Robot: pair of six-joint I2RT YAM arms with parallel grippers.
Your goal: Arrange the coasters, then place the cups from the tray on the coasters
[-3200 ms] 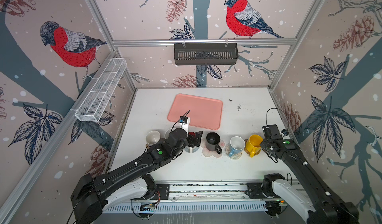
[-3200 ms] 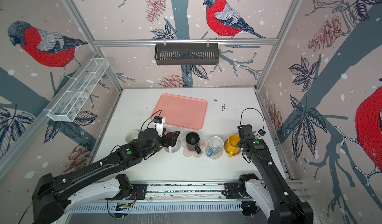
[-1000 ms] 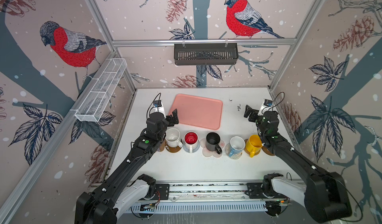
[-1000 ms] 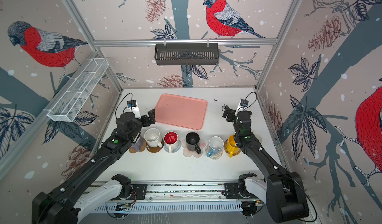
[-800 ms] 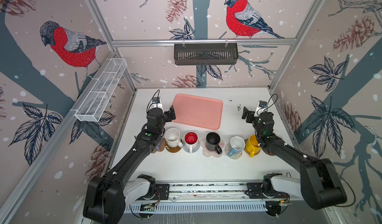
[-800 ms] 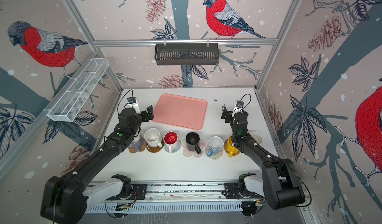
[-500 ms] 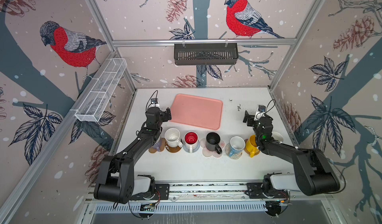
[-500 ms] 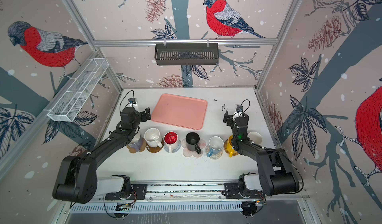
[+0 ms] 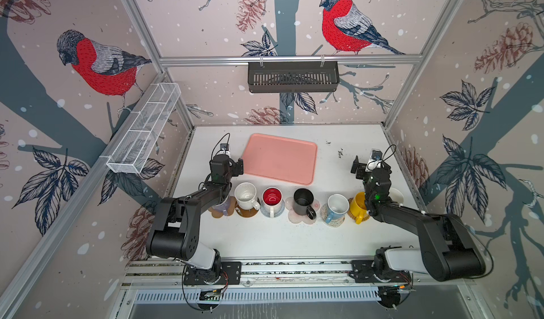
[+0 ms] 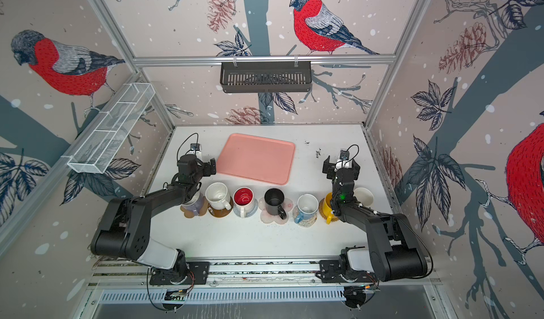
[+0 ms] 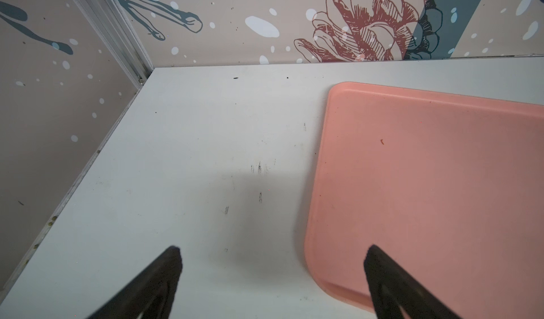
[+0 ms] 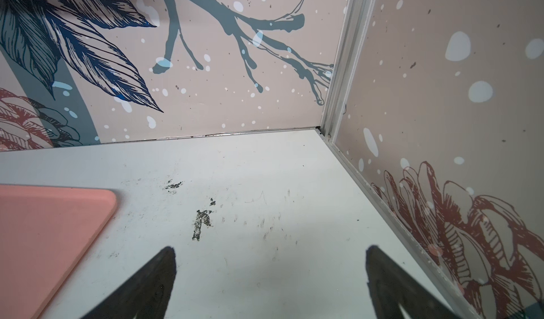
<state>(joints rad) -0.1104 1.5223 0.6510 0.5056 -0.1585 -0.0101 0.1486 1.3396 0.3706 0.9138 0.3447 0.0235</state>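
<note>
Left pincer [image 11: 272, 251], right pincer [image 12: 270, 249] spread, empty; tray [image 9: 279, 158] between them bare. Cups [image 9: 303, 198] behind on coasters [image 9: 300, 218], job likely done.

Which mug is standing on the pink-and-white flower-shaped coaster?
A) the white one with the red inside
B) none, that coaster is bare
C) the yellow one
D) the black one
D: in both top views the black mug stands on the flower-shaped coaster, whose petals stick out around the mug's base.
</note>
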